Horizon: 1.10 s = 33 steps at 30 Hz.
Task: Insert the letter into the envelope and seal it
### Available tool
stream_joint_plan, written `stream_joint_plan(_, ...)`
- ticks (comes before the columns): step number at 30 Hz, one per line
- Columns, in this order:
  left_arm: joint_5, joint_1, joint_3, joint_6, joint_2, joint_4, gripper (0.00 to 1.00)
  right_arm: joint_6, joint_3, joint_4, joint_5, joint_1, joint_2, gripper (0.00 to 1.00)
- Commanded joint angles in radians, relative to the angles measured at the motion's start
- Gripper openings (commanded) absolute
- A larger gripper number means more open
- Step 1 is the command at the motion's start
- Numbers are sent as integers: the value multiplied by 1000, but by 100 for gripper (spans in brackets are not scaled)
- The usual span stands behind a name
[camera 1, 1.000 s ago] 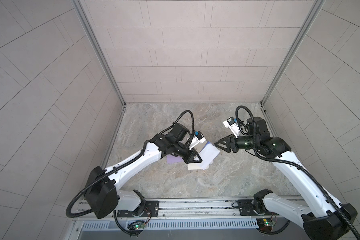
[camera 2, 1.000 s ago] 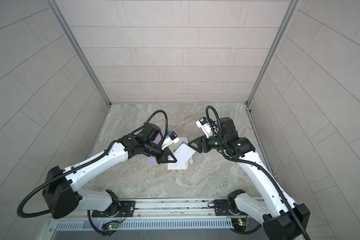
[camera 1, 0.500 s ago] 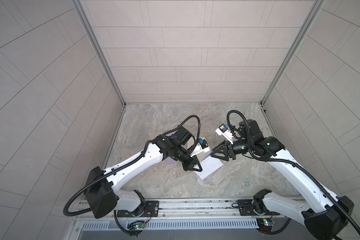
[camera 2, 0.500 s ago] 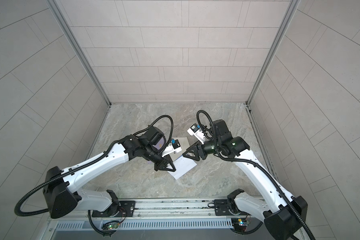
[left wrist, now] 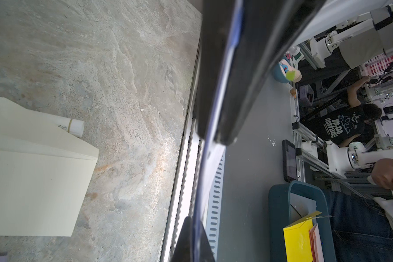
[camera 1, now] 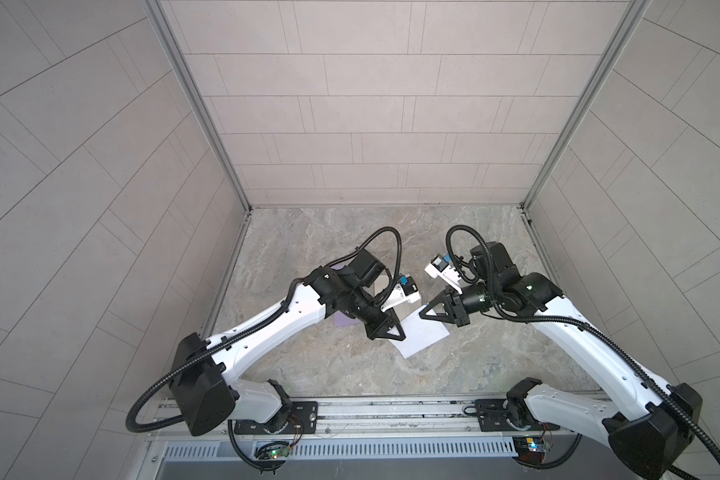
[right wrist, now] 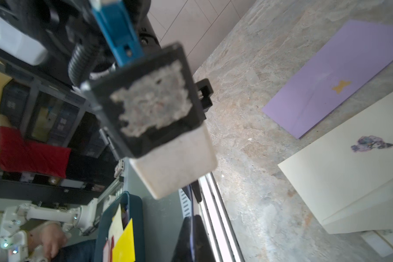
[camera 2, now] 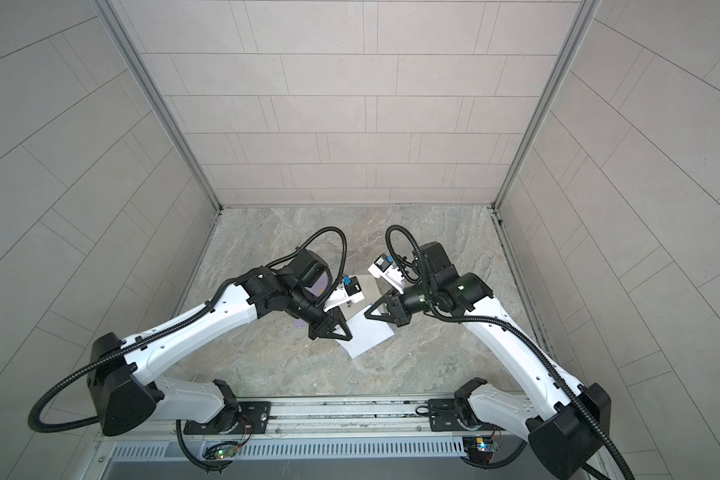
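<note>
A cream envelope (camera 1: 420, 337) (camera 2: 364, 337) lies flat mid-table, its flap folded open in the left wrist view (left wrist: 32, 177). The purple envelope (camera 1: 344, 322) (right wrist: 338, 79), marked with a small gold shape, lies flat to its left, mostly hidden under the left arm in both top views. My left gripper (camera 1: 393, 334) (camera 2: 344, 336) (left wrist: 194, 238) is shut on the white letter, low over the envelope's left edge. Over the envelope's far corner, my right gripper (camera 1: 424, 313) (camera 2: 367, 316) (right wrist: 193, 238) is shut on the white letter. The two grippers point at each other, close together.
Tiled walls enclose the marble table (camera 1: 350, 257) on three sides, and a metal rail (camera 1: 391, 409) runs along its front edge. Beyond the rail stands a teal bin (left wrist: 281, 204) of coloured envelopes. The left wrist camera mount (right wrist: 150, 102) fills much of the right wrist view.
The envelope stayed flat on the table. The right gripper closed and came forward and left. The left gripper moved forward.
</note>
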Motion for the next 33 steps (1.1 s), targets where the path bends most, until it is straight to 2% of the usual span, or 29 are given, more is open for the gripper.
stream_joint_plan(1,-20,8,36,-11,3,49,29,33,-15,30,84,6,-15,0)
stream_joint_plan(2,-30,19,36,-35,0,67,43,58,-18,48,148,4,-20,0)
stream_joint_plan(3,-32,39,29,-66,-4,103,62,92,-28,77,210,-3,-26,0)
stream_joint_plan(4,-32,65,5,-127,-10,169,74,139,-45,117,286,-12,-36,0)
stream_joint_plan(7,-49,132,-130,-381,-43,502,85,309,-118,268,462,-68,-73,0)
stream_joint_plan(10,-222,156,-286,-635,-62,831,85,555,-253,506,555,-138,-110,0)
stream_joint_plan(12,-314,156,-322,-732,-36,892,86,715,-358,695,620,-148,-142,0)
stream_joint_plan(16,-325,150,-351,-862,51,1026,90,900,-531,981,764,-143,-220,0)
stream_joint_plan(18,-321,150,-354,-888,72,1073,93,929,-564,1046,812,-141,-263,0)
stream_joint_plan(21,-282,150,-344,-912,96,1135,96,927,-563,1041,850,-141,-308,0)
stream_joint_plan(23,-251,147,-330,-928,119,1169,97,930,-567,1068,847,-140,-318,0)
stream_joint_plan(27,-197,139,-297,-957,167,1226,100,941,-563,1108,849,-141,-297,0)
stream_joint_plan(31,-141,136,-285,-1042,220,1394,100,972,-559,1198,827,-129,-241,0)
stream_joint_plan(33,-107,131,-260,-1053,243,1410,100,980,-549,1232,824,-109,-211,0)
